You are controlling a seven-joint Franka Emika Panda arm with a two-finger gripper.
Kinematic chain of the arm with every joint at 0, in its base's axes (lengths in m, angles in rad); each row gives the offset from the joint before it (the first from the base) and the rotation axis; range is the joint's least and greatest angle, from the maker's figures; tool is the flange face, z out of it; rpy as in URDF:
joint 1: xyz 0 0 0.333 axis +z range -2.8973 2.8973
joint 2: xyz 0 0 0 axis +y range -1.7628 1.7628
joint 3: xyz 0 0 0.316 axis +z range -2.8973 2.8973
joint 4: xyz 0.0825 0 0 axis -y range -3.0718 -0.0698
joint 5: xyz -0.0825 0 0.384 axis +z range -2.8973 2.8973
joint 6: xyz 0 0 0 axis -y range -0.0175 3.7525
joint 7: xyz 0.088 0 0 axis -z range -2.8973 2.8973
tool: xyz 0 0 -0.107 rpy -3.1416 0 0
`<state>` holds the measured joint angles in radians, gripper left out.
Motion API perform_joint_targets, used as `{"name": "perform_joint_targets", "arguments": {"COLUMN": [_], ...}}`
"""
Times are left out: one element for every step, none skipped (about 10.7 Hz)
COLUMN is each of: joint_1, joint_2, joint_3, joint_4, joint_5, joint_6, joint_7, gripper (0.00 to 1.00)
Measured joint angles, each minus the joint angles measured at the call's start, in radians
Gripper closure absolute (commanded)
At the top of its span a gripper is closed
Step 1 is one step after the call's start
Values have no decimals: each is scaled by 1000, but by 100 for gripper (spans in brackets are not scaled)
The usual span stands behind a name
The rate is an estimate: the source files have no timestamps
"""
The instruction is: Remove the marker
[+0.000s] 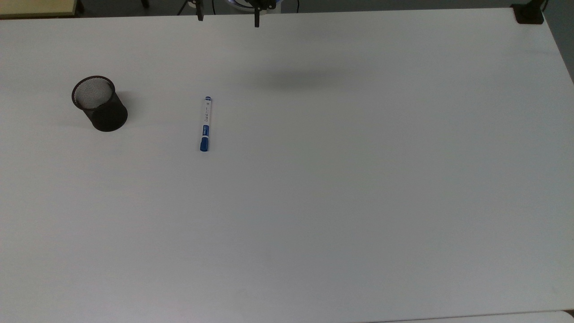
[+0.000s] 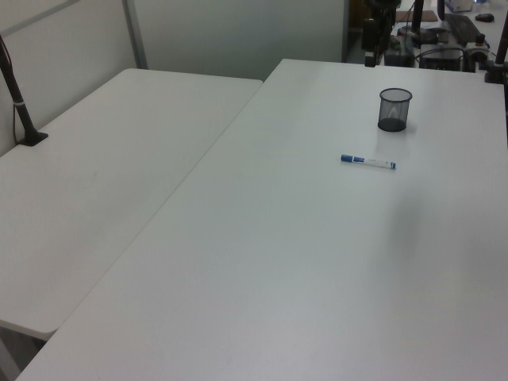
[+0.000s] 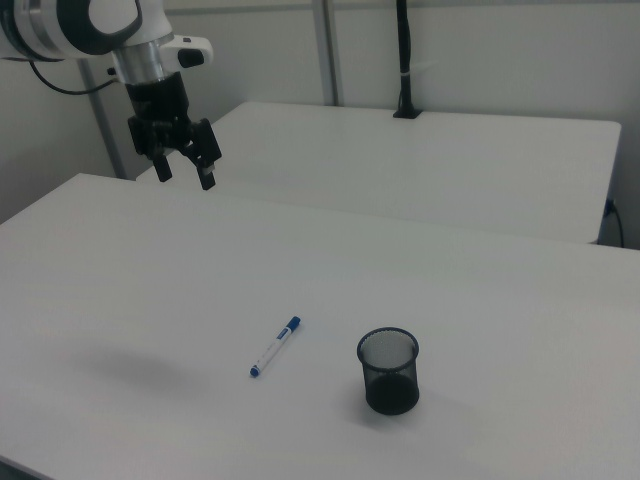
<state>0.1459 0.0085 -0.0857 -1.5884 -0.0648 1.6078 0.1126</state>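
1. Top view: the marker [image 1: 206, 124] is lying flat on the white table [image 1: 358, 179], out of the mesh cup [image 1: 99, 103] and well off to the cup's right in the top view. Its long axis runs near enough straight up-down the frame, blue cap at the bottom end. The gripper [image 1: 228, 17] is just two fingertips poking in at the top edge, spread wide, nothing between them. So the marker sits below and slightly left of it in the top view.

2. Left view: marker [image 2: 368, 163] lies crossways, in front of the cup [image 2: 394, 109]. Gripper [image 2: 371, 57] is up at the far edge of the table.

3. Right view: clearest one. Gripper [image 3: 186, 170] hangs high, fingers apart and empty, well apart from the marker [image 3: 275, 346], which sits just beside the cup [image 3: 388, 370]. Looks to me like the job's done already.
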Motion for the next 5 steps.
{"name": "perform_joint_targets", "arguments": {"joint_1": [0,0,0,0,0], "joint_2": [0,1,1,1,1], "joint_3": [1,3,3,4,4], "joint_4": [-2,-4,-5,-5,-6], "joint_5": [0,0,0,0,0], "joint_6": [0,0,0,0,0], "joint_7": [0,0,0,0,0], "gripper": [0,0,0,0,0]}}
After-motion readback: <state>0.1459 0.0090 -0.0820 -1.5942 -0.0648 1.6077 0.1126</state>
